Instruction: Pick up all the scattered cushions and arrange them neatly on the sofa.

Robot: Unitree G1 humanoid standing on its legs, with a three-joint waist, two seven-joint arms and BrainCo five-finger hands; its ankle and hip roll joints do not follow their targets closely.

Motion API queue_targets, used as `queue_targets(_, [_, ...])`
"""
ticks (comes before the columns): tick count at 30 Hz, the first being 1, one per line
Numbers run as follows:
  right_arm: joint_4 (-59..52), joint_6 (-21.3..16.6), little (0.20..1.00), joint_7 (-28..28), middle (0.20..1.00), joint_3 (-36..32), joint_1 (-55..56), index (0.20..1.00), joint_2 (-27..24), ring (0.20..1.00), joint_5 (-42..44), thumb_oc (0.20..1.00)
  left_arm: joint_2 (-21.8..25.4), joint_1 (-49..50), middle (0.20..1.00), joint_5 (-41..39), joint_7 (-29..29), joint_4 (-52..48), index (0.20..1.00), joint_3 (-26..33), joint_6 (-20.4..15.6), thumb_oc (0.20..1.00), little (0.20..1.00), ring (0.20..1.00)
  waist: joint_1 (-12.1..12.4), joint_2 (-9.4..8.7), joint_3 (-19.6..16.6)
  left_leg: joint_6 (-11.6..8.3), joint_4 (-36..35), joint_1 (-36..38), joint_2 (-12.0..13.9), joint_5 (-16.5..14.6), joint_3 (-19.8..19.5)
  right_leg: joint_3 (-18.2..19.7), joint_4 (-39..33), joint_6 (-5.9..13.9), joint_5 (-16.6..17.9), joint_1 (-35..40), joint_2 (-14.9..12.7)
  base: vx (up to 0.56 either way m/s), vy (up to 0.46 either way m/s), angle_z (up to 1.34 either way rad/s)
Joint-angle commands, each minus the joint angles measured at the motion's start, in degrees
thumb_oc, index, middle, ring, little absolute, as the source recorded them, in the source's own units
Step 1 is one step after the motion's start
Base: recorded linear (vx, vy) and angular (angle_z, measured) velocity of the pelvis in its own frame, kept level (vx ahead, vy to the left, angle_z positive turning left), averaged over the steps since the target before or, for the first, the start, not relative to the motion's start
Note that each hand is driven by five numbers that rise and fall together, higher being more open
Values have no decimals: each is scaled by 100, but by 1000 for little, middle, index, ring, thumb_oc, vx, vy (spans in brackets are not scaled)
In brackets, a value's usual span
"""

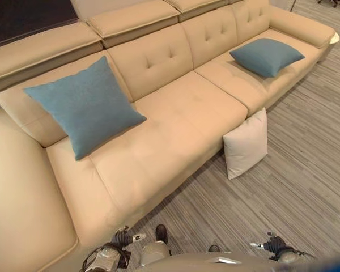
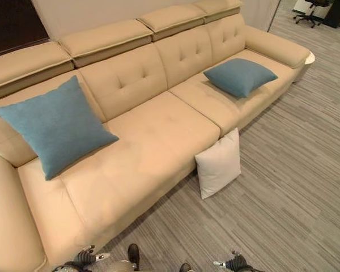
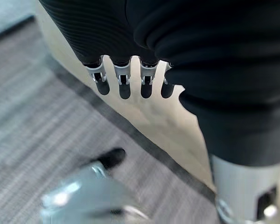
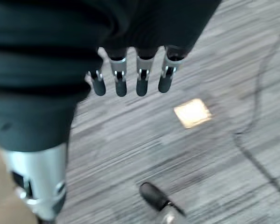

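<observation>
White cushion [image 1: 246, 144] on floor, leaning against sofa [image 1: 175, 141] front

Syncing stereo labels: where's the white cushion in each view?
Left eye view: white cushion right of centre, standing on the carpet, leaning against the sofa front.
Right eye view: same cushion nearer the centre, against the sofa front.
Left wrist view: not in it.
Right wrist view: not in it.
Shared landmark in the eye views: the blue cushion lying flat on the far seat, up and right of the white one.
</observation>
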Motion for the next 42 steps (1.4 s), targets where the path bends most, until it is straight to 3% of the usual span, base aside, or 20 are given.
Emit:
queue_targets(1, [-5, -43, 1000, -158, 1000, 16, -382, 1000, -90, 1000, 84, 1000, 68, -388, 1000, 126, -4, -131, 1000, -66, -99, 1000, 1000, 1000, 26, -238, 398, 228, 637, 106, -556, -988, -225, 303, 159, 386, 80, -212, -290, -86, -19, -6])
queue_targets(3, [5, -66, 1000, -165, 1000, 17, -386, 1000, -102, 1000, 129, 1000, 4, -439, 1000, 88, -18, -185, 1000, -177, -128, 1000, 1000, 1000, 54, -258, 458, 167, 779, 31, -671, -1028, -626, 424, 125, 371, 136, -231, -272, -99, 12, -30])
queue_targets(6, [12, -91, 1000, -184, 1000, 8, -413, 1000, -121, 1000, 160, 1000, -112, -484, 1000, 7, 34, -157, 1000, -231, -122, 1000, 1000, 1000, 142, -301, 470, 164, 884, -4, -998, -1196, -1579, 773, 106, 376, 297, -359, -254, -95, 48, -59])
queue_targets(8, [-11, -83, 1000, -184, 1000, -12, -441, 1000, -138, 1000, 170, 1000, -184, -503, 1000, -12, 52, -44, 1000, -217, -106, 1000, 1000, 1000, 101, -252, 389, 270, 774, 107, -1100, -1322, -1821, 1066, 117, 431, 352, -481, -226, -38, 125, -120])
queue_targets(9, [-13, -82, 1000, -184, 1000, -12, -440, 1000, -140, 1000, 170, 1000, -186, -504, 1000, -12, 52, -43, 1000, -217, -107, 1000, 1000, 1000, 110, -251, 391, 271, 768, 114, -1097, -1322, -1813, 1075, 118, 431, 352, -480, -224, -81, 284, -99])
queue_targets(10, [-60, -57, 1000, -196, 1000, -28, -523, 1000, -128, 1000, 220, 1000, -186, -542, 1000, 18, 60, 38, 1000, -214, -91, 1000, 1000, 1000, 34, -248, 404, 343, 636, 174, -1109, -1307, -1680, 1336, 242, 513, 499, -753, -268, -140, 290, -55])
queue_targets(12, [-78, -11, 1000, -190, 1000, 21, -505, 1000, -47, 1000, 157, 1000, -108, -489, 1000, 0, 80, 16, 1000, -135, -103, 1000, 1000, 1000, 65, -301, 464, 437, 389, 244, -1094, -1219, -1334, 1483, 417, 691, 664, -1116, -327, -244, 321, -188])
queue_targets(13, [-27, 40, 1000, -173, 1000, 19, -527, 1000, 4, 1000, 107, 1000, -2, -482, 1000, 91, 118, 111, 1000, -70, -77, 1000, 1000, 1000, 137, -307, 605, 498, 234, 298, -1016, -1117, -1057, 1097, 747, 764, 704, -1347, -415, -293, 199, -287])
queue_targets(14, [28, 30, 1000, -165, 1000, 12, -491, 1000, 9, 1000, 60, 1000, 19, -465, 1000, 160, 124, 188, 1000, -14, -53, 1000, 1000, 1000, 259, -256, 602, 491, 155, 302, -932, -1068, -857, 221, 885, 682, 563, -1242, -673, -223, 113, -268])
queue_targets(16, [35, 30, 1000, -163, 1000, 6, -474, 1000, 9, 1000, 56, 1000, 37, -440, 1000, 170, 125, 187, 1000, 5, -47, 1000, 1000, 1000, 261, -244, 598, 503, 111, 340, -914, -1029, -816, 32, 1017, 640, 482, -1196, -695, -65, 20, -94])
queue_targets(19, [70, 25, 1000, -190, 1000, 2, -469, 1000, -33, 1000, 34, 1000, 68, -383, 1000, 169, 118, 211, 1000, 77, -51, 1000, 1000, 1000, 399, -237, 514, 487, 64, 370, -838, -956, -449, -396, 987, 607, 247, -767, -695, -77, -46, -60])
queue_targets(22, [-10, 9, 1000, -237, 1000, 49, -510, 1000, -39, 1000, 60, 1000, 14, -383, 1000, 134, 117, 152, 1000, 53, -62, 1000, 1000, 1000, 448, -233, 464, 440, 76, 369, -801, -948, -367, -165, 655, 568, 278, -677, -546, 13, -165, -27])
queue_targets(26, [-62, -23, 1000, -266, 1000, 30, -478, 1000, -75, 1000, 147, 1000, -116, -383, 1000, 108, 90, 120, 1000, -45, -64, 1000, 1000, 1000, 314, -154, 433, 341, 156, 496, -682, -1003, -391, -19, 336, 462, 259, -491, -368, 78, -148, -24])
queue_targets(29, [24, -67, 1000, -323, 1000, -99, -335, 1000, -85, 1000, 314, 1000, -232, -494, 1000, 72, 81, 9, 1000, -234, -49, 1000, 1000, 1000, 180, -230, 611, 87, 1491, 43, -383, -1137, -266, -97, 242, 285, 103, -257, -318, 63, -250, 17])
queue_targets(30, [81, -51, 1000, -341, 1000, -94, -313, 1000, -89, 1000, 336, 1000, -251, -506, 1000, 25, 104, -26, 1000, -292, -64, 1000, 1000, 1000, 221, -256, 645, 125, 1706, -177, -467, -1116, -422, -59, 261, 236, 66, -220, -286, 163, -174, 18])
queue_targets(33, [143, -36, 1000, -367, 1000, -78, -274, 1000, -125, 1000, 305, 1000, -268, -515, 1000, 55, 118, -26, 1000, -349, -57, 1000, 1000, 1000, 299, -320, 614, 179, 1393, -557, -655, -981, -516, 44, 133, 253, -13, -38, -173, 257, -110, -30])
queue_targets(35, [153, -13, 1000, -406, 1000, -40, -309, 1000, -127, 1000, 316, 1000, -257, -535, 1000, 105, 106, -11, 1000, -380, -49, 1000, 1000, 1000, 437, -284, 620, 160, 805, -810, -742, -511, -493, 183, 49, 271, -111, 137, 40, 289, -52, -29])
queue_targets(37, [129, 9, 1000, -420, 1000, 1, -301, 1000, -96, 1000, 310, 1000, -233, -512, 1000, 98, 113, -20, 1000, -346, -61, 1000, 1000, 1000, 609, -284, 575, 138, 580, -964, -822, -337, -483, 403, 35, 256, -276, 352, 193, 343, -13, -29])
queue_targets(40, [68, 33, 1000, -376, 1000, 77, -253, 1000, -64, 1000, 137, 1000, -191, -359, 1000, 128, 116, -10, 1000, -235, -21, 1000, 1000, 1000, 689, -348, 384, 308, 479, -744, -890, -441, -544, 606, 309, 237, -528, 466, 178, 372, 67, -77])
queue_targets(42, [46, 50, 1000, -332, 1000, 106, -284, 1000, -46, 1000, 48, 1000, -156, -312, 1000, 120, 105, -47, 1000, -208, -27, 1000, 1000, 1000, 782, -419, 301, 456, 567, -609, -963, -634, -464, 665, 813, 373, -574, 397, 53, 360, 153, -74])
